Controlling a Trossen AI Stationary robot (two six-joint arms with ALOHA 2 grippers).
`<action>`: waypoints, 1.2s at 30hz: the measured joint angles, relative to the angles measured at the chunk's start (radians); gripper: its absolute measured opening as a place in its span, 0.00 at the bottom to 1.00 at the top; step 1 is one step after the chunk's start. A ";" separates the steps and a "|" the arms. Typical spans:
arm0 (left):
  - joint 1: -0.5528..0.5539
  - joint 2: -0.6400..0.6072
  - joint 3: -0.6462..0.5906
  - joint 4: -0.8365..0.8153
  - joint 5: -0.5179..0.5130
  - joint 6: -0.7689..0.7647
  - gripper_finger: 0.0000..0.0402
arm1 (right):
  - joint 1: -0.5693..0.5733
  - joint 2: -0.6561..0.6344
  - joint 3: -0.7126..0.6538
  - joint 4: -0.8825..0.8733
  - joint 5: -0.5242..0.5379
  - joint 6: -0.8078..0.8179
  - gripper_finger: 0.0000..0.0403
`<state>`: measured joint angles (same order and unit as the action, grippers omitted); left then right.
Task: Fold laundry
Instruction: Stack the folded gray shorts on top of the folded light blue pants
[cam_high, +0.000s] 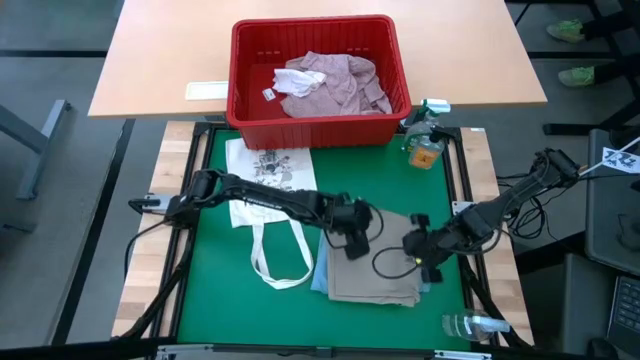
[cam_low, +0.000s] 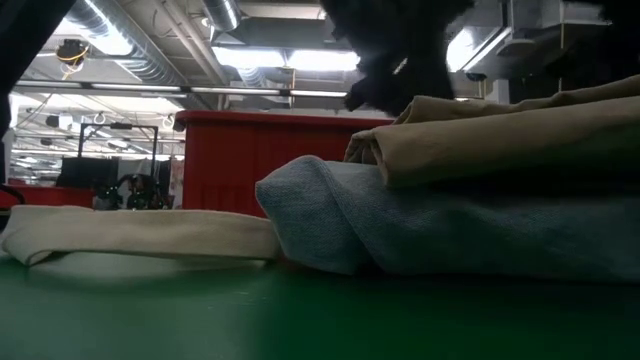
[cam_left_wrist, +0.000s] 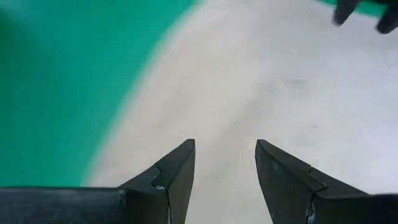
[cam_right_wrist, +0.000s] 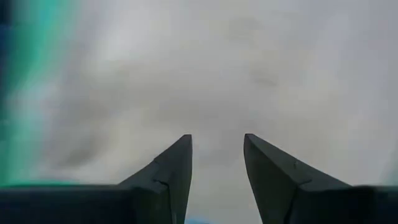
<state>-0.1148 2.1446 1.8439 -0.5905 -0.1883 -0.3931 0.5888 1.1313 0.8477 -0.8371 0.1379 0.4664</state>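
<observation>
Two folded garments (cam_low: 480, 200) stacked, one tote (cam_high: 268, 205) beside.

From above, my own arms cover much of the folded tan cloth piece (cam_high: 375, 280); its upper edge lies partly hidden beneath my left fingers (cam_high: 352, 243) and my right fingers (cam_high: 418, 247). The folded light blue denim jeans (cam_high: 320, 275) show only as a narrow strip beside that cloth; the rest is buried under it. In the low view, the picture's right edge cuts off both garments, and the dark shapes overhead cannot be told apart. Both wrist views are blurred: the pale surface ahead of my fingers shows no weave or seam. The small white tag (cam_high: 268, 94) inside the red plastic basket (cam_high: 244, 100) is too small to read.
</observation>
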 joint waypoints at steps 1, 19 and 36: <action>-0.014 0.000 0.000 0.015 0.030 -0.001 0.40 | 0.001 0.000 0.000 0.041 -0.056 0.000 0.36; -0.299 0.019 -0.011 0.065 -0.187 0.003 0.40 | 0.247 0.184 0.001 0.246 0.055 -0.003 0.36; -0.347 0.112 -0.012 0.046 -0.193 0.003 0.40 | 0.262 0.336 0.002 0.265 0.027 -0.003 0.36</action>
<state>-0.4618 2.2566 1.8317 -0.5450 -0.3817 -0.3904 0.8505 1.4674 0.8497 -0.5724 0.1651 0.4631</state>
